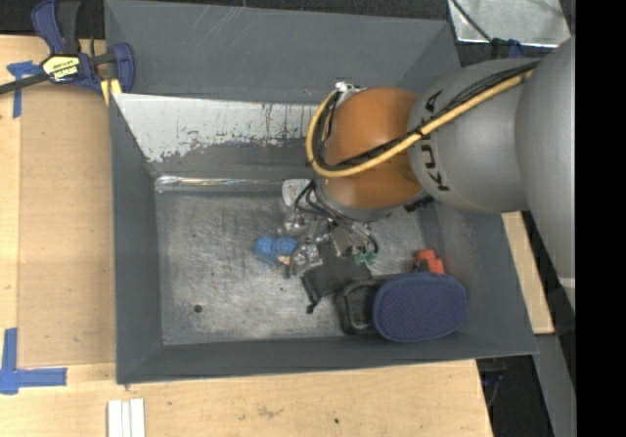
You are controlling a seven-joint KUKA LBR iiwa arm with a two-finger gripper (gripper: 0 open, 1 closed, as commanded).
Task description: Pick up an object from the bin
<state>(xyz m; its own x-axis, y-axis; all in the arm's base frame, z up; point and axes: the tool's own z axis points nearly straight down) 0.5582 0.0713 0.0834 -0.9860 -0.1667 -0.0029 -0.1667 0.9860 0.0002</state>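
Several things crowd the middle of the bin (132,259), so the gripper (313,245), spread or closed I cannot tell, should centre over the small blue piece (275,248) just beside it, avoiding the black lump (333,282).

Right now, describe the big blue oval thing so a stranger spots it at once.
In the grey bin, look at the floor's lower right corner, beneath the arm. The dark blue oval pad lies there, far larger than the black piece on its left and the small red bit above it.
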